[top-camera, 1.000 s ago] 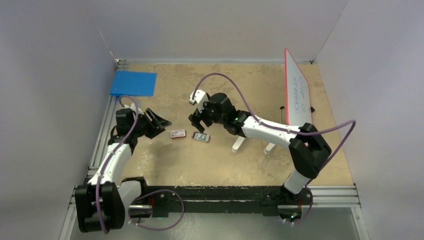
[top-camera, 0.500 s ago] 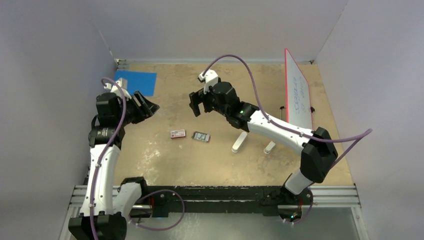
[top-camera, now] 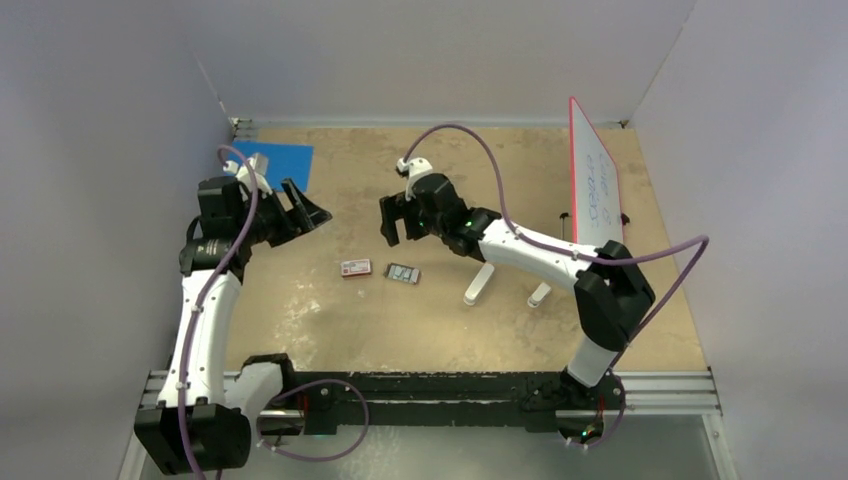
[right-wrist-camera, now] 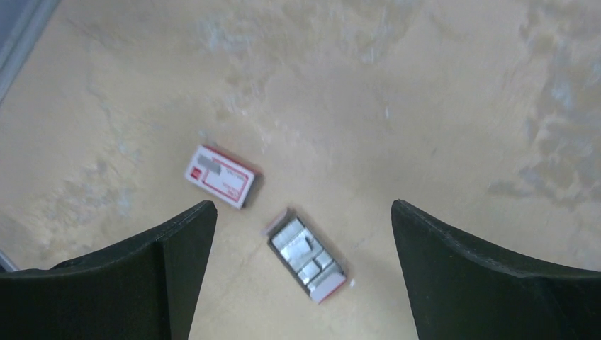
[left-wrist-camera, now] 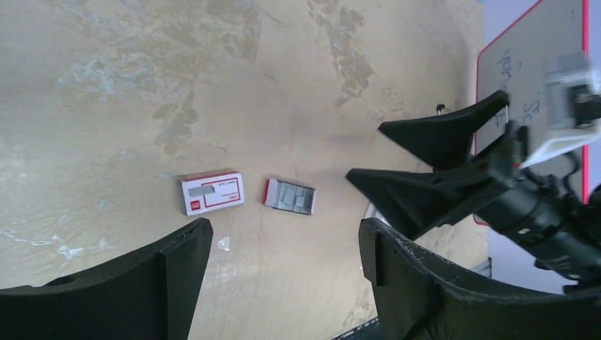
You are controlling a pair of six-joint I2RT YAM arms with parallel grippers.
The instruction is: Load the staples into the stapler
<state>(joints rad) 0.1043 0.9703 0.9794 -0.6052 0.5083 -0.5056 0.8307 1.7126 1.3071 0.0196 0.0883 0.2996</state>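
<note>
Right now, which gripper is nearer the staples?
Right. The right gripper hovers just behind the staples; the left gripper sits farther left, beyond the red-and-white box.

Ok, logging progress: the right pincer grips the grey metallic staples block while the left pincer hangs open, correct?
No. The right pincer is open, empty; the grey metallic staples block lies on the tan table (right wrist view). The left pincer hangs open.
</note>
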